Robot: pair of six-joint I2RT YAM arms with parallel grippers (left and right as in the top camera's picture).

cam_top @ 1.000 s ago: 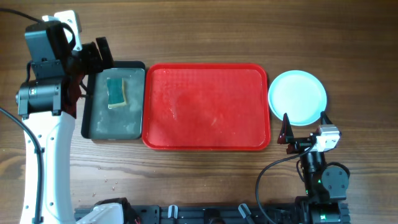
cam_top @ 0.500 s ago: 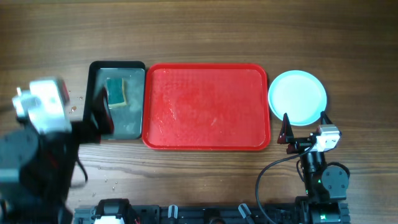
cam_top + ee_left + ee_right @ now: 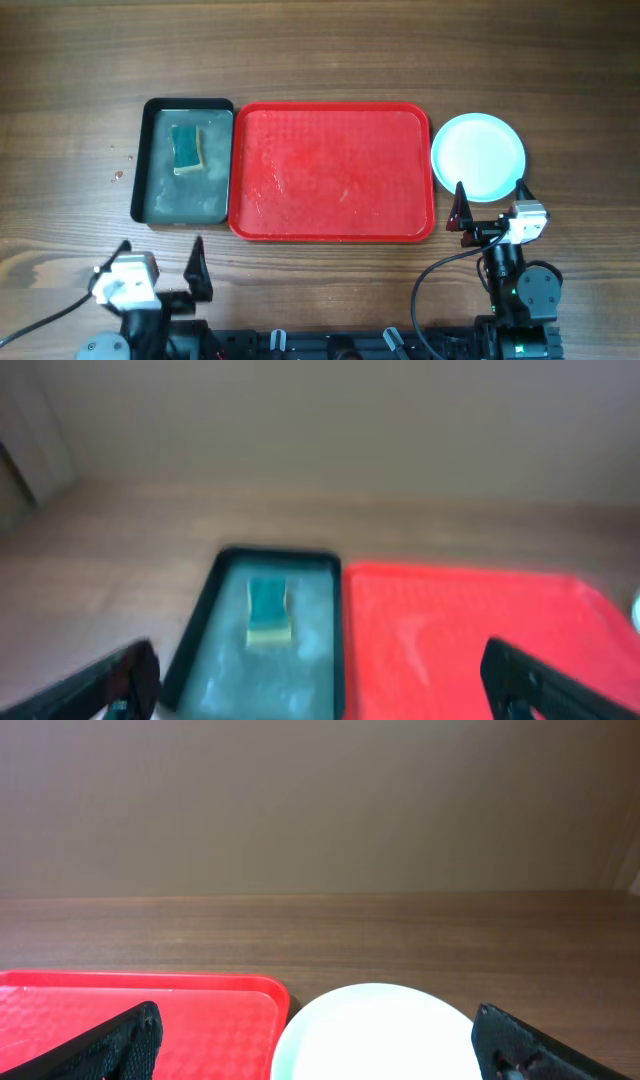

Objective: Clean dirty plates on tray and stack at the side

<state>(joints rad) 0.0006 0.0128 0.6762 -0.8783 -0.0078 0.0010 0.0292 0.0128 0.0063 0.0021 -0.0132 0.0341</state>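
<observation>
Just right of the tray (image 3: 332,108), on the surface: plates (image 3: 478,150), piled. Just past the right gripper (image 3: 490,186), spread wide. Far from the left gripper (image 3: 160,245), near left, spread too. Looks done.

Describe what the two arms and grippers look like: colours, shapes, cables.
Both arms are mostly black, each with a white block at the wrist. The left gripper and right gripper have dark, tapered, blade-like fingers; the right's look reddish-tinged from overhead. A black cable loops from the right wrist to its base.
</observation>
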